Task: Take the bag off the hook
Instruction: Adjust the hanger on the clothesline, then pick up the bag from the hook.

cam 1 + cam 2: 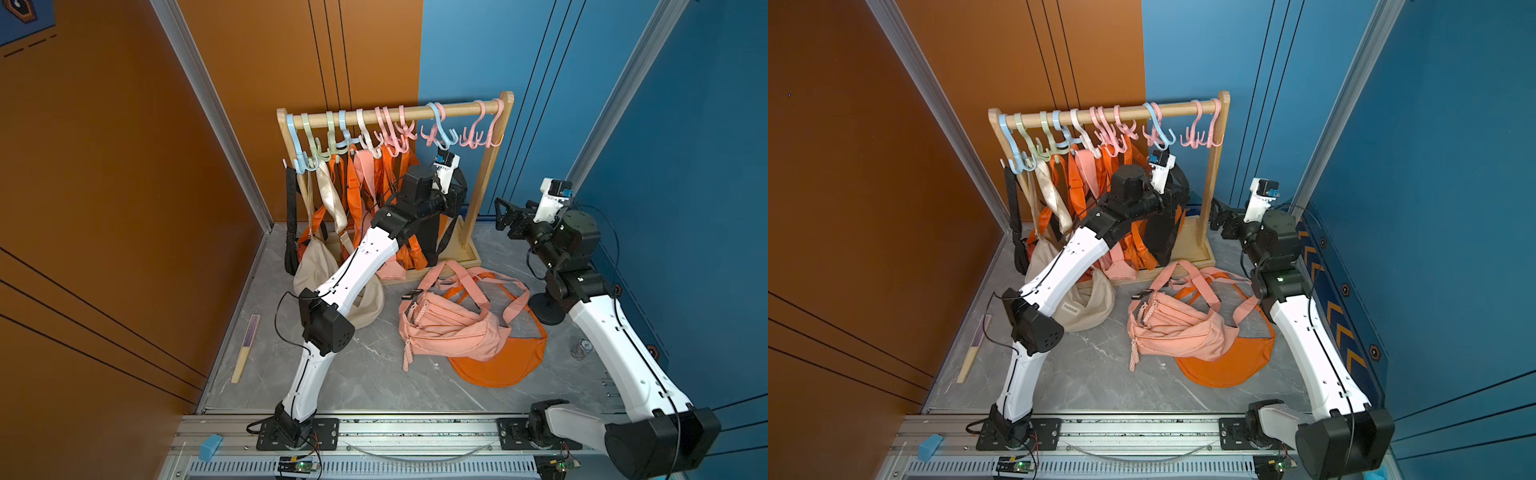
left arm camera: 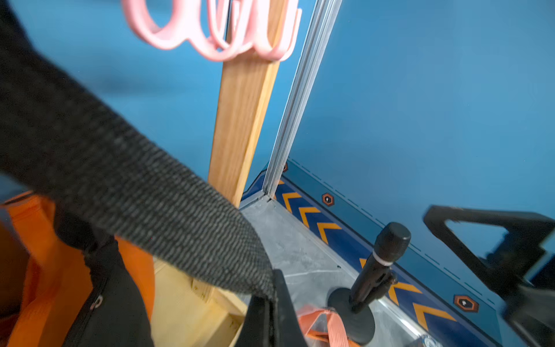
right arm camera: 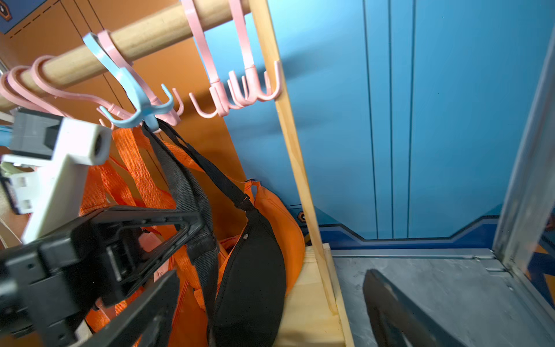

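Pinching the black strap (image 3: 180,186) between fully closed fingers, the left hand (image 3: 195,225) sits at centre-left of the right wrist view, below the row of hooks. From the grip the strap climbs to the blue hook (image 3: 135,99) at the upper left of that frame and loops over one of its prongs. The black bag (image 3: 249,285) therefore hangs from the hook, its body low in the middle of the frame beside the rack's pale base (image 3: 309,300). A hanging orange bag (image 3: 289,222) sits right behind it, touching it. The blue hook rides the wooden rail (image 3: 144,36) among pink hooks (image 3: 240,93).

The right hand (image 1: 500,216) is spread wide and holds nothing. It is at centre-right in both top views, just right of the rack's upright (image 1: 478,187) and not touching it.

On the counter (image 1: 365,374), at lower centre in a top view, a pink bag (image 1: 449,328) lies partly over a flat orange bag (image 1: 503,365). A beige bag (image 1: 320,270) slumps at the left end of the rack, partly behind the left arm. No bag shows its inside, so I cannot tell what any of them holds. A black microphone stand (image 1: 548,309) is at the right, close to the right arm.
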### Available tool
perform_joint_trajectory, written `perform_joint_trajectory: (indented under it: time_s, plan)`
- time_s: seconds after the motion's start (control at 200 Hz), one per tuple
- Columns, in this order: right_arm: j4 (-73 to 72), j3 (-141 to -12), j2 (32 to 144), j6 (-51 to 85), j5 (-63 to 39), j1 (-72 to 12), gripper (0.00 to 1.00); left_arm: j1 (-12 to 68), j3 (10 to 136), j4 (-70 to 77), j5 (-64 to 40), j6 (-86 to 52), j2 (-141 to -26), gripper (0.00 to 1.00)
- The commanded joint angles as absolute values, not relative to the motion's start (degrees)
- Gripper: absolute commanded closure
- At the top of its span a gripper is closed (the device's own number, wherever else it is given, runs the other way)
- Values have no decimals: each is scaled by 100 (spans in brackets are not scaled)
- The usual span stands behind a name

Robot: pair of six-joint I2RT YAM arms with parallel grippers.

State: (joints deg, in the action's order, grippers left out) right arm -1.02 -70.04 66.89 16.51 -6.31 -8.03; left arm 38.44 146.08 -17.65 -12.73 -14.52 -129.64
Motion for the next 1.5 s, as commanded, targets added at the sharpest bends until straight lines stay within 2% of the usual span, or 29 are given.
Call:
perform_joint_trajectory:
  time_s: [0.0,0.115,0.335,0.591,0.691,1.091,1.497]
  plan:
    - [470,-6900,6408,1793,-328,-675,3,4009,15462,-1872,-1158,-1655,-13502,100]
    - [750,-7068,6322,1802,-360,-623,3,4062,15556,-1777,-1127,-1776,-13673,100]
    - [842,-7319,6516,1977,-580,-710,3,3986,14285,-1475,-920,-1822,-13105,99]
    - [1126,-7998,7122,1745,-397,-1273,3,4016,12221,-506,-946,-1719,-12075,52]
    - [1251,-8311,7410,1699,-345,-1448,3,4051,11391,-170,-902,-1692,-11632,45]
    - [1396,-9840,8865,1801,-1004,-1676,5,4170,8404,1307,-438,-1998,-9892,40]
    - [1763,-11567,10474,1834,-988,-2241,7,4243,7036,1573,-129,-2078,-8798,39]
